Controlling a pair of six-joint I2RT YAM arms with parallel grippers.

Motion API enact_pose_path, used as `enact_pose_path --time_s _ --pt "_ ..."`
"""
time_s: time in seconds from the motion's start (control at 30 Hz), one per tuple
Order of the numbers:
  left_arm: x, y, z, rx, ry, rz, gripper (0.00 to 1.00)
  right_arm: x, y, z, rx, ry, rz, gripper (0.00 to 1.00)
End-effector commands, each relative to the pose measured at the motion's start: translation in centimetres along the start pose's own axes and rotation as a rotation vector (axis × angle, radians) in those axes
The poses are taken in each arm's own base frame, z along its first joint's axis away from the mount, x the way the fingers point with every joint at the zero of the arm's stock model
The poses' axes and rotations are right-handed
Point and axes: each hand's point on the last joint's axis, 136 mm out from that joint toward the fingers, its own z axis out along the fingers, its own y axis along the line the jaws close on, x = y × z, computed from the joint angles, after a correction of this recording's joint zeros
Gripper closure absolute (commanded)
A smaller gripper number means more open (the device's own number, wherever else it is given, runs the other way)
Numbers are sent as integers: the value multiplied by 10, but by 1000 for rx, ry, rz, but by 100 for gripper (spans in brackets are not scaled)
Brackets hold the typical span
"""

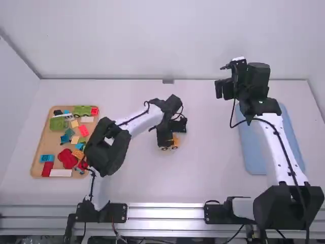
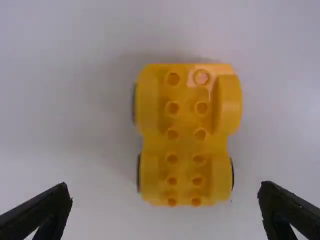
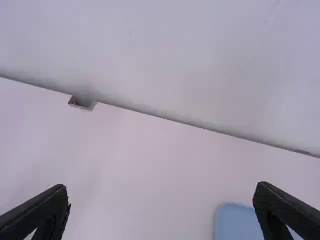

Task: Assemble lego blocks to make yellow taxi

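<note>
From my seat, past the metal rail (image 1: 167, 211), the white tabletop (image 1: 208, 170) carries one blue mat (image 1: 254, 152), one wooden tray (image 1: 48, 140) of mixed bricks (image 1: 57, 123) and, near the middle, one yellow wheeled chassis (image 2: 186, 145). Its long axis runs left to right; I can't tell its front. My left pincer (image 1: 170, 140) is released above it; my right pincer (image 1: 223, 89) is spread, empty, before the pale wall (image 1: 152, 40).
</note>
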Motion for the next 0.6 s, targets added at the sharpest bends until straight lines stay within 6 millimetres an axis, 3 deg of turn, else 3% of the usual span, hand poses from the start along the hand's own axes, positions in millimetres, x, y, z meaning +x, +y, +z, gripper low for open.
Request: enact_pose_path --time_s 0.0,0.1,0.13,0.3,0.43,0.53,0.57 --pt "7 25 -45 -94 -37 -102 1 -14 0 -3 -1 -30 -6 2" --pt "19 33 -66 -124 -51 -164 1 -13 0 -3 -2 -29 -6 2" --pt "30 39 -80 -134 -75 -219 1 -12 0 -3 -3 -24 -5 2" --pt "76 65 -117 -216 -124 -476 1 -11 0 -3 -2 -18 -5 2" --pt "133 85 -138 -273 -147 -753 1 -11 0 -3 -4 -20 -5 2" --pt "186 92 -149 -295 -138 -982 1 -12 0 -3 -3 -22 -5 2" --pt "192 93 -150 -298 -137 -1005 1 -12 0 -3 -3 -22 -4 2"
